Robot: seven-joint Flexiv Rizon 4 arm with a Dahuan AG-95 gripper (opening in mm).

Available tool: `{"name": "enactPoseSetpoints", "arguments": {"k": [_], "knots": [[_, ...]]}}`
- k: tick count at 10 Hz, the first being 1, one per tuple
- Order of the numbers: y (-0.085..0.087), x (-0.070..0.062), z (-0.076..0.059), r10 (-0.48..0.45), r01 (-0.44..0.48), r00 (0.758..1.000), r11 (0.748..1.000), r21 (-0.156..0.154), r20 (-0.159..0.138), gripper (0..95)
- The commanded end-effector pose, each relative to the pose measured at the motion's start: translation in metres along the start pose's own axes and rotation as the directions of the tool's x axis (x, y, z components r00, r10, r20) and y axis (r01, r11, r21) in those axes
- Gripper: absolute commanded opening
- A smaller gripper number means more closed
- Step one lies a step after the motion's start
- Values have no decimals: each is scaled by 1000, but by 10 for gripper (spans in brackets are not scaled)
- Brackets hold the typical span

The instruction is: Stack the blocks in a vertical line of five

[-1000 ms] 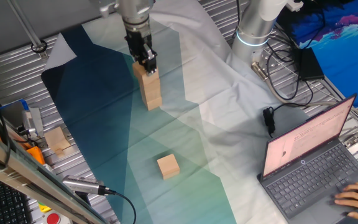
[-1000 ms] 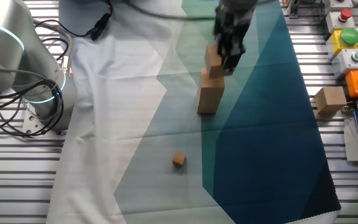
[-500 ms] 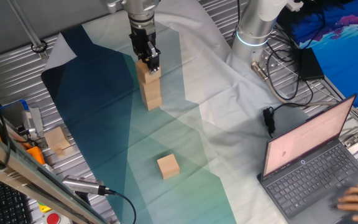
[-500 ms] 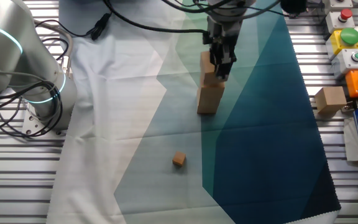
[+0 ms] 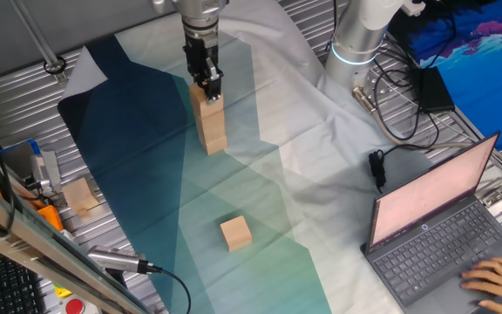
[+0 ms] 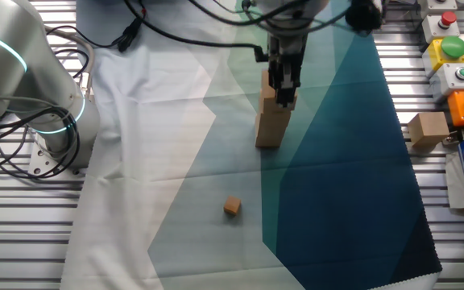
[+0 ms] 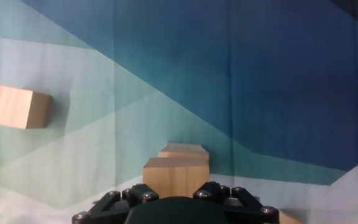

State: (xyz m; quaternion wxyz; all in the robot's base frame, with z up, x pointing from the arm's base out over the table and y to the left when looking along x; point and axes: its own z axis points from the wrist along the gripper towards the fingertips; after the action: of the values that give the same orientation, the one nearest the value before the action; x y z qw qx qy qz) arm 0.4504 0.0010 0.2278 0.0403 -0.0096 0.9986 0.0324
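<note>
A loose wooden block [image 5: 235, 234] lies on the blue-green cloth [image 5: 146, 157], nearer the camera than the stack [image 5: 211, 126] and well apart from it. The stack stands upright farther back, about three blocks tall; the exact count is unclear. Above it, the hand [image 5: 206, 81] has its fingers closed around the top block [image 5: 208, 98], which appears to rest on the one below. These plain cubes look rigid, light and smooth-faced, so gripping two opposite flat sides, centred, should hold them squarely.
</note>
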Motion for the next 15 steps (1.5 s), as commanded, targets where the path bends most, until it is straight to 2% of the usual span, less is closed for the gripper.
{"name": "enactPoseSetpoints", "arguments": {"k": [1,7,9,12,13,15], "knots": [[-3,-2,2,18,-18,1000,1000,1,5,0],[1,-1,0,48,-48,999,999,-8,1,0],[4,-3,-1,51,-51,999,999,-1,-5,0],[5,-5,1,33,-33,999,999,32,-21,0],[5,-5,1,29,-28,999,999,37,-31,0],[5,-4,2,27,-25,999,999,42,-33,0]]}}
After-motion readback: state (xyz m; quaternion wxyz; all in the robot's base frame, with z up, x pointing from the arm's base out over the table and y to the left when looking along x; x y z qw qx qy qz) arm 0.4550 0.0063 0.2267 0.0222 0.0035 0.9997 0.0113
